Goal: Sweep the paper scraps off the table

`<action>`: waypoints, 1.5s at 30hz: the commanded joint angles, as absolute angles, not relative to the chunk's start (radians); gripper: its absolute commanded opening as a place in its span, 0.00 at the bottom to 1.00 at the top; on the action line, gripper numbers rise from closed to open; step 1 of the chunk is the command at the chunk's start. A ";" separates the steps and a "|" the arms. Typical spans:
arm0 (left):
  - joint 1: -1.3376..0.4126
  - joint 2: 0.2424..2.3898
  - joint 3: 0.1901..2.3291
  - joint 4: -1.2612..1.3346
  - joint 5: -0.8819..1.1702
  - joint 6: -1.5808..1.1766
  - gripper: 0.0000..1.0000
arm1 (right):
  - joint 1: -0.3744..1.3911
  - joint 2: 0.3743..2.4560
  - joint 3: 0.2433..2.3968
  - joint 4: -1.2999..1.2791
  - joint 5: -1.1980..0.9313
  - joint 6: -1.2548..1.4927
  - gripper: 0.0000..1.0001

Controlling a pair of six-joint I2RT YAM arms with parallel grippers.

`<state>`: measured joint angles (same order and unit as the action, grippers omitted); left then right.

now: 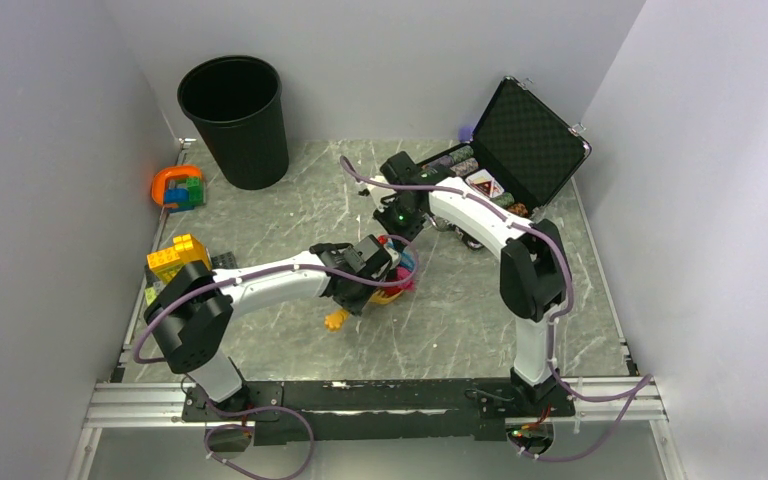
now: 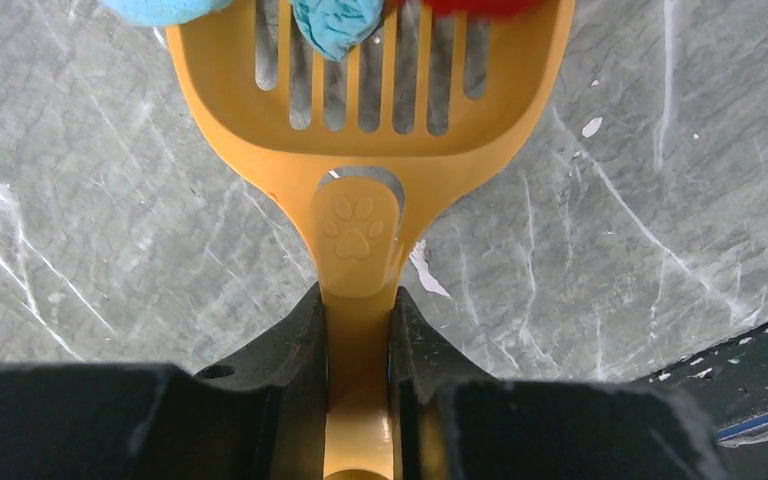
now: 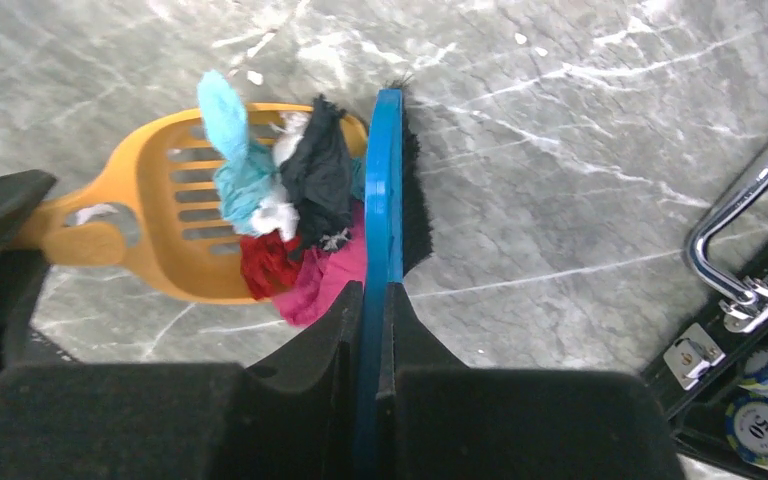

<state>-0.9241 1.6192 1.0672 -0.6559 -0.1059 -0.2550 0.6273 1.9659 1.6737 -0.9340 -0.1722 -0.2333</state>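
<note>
As the top view alone shows: black round bin [image 1: 233, 120] at 11 o'clock of the table [image 1: 290, 210], open black case [image 1: 530, 130] at 1 o'clock, toy bricks [image 1: 177, 255] at 9 o'clock; both arms meet near the centre.
Table: flat grey-green marbled surface, white veins and scratches, metal rail at the near edge.
Paper scraps [image 3: 280, 210]: crumpled wads in teal, white, dark, red and pink, heaped on the scoop's pan near the table centre, touching the brush at their 3 o'clock side; in the top view only a small pink-and-teal patch [image 1: 403, 270].
Scoop [image 3: 175, 270]: yellow-orange plastic, rounded pan cut with long slots; its handle end points to 7 o'clock in the top view [image 1: 336, 320].
Left wrist view only: embossed paw print on the scoop neck [image 2: 360, 230]; teal and red wads [image 2: 335, 25] at the pan's 12 o'clock edge.
Left gripper [image 2: 360, 320]: clamped on the scoop handle, black fingers tight on both sides.
Brush [image 3: 383, 200]: narrow blue plastic back, black bristles along its 3 o'clock side.
Right gripper [image 3: 372, 300]: closed on the brush's blue back.
Right wrist view only: chrome case handle [image 3: 740, 210] at 3 o'clock; striped poker chips [image 3: 765, 425] at 4 o'clock.
</note>
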 commanded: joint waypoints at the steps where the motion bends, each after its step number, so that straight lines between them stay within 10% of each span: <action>1: -0.919 1.624 1.069 -0.624 -0.134 -0.242 0.00 | 0.643 1.894 1.654 -0.954 -0.326 -0.188 0.00; 45: -0.981 1.408 0.968 -0.468 -0.244 -0.267 0.00 | 0.431 1.235 1.239 -0.660 0.339 0.218 0.00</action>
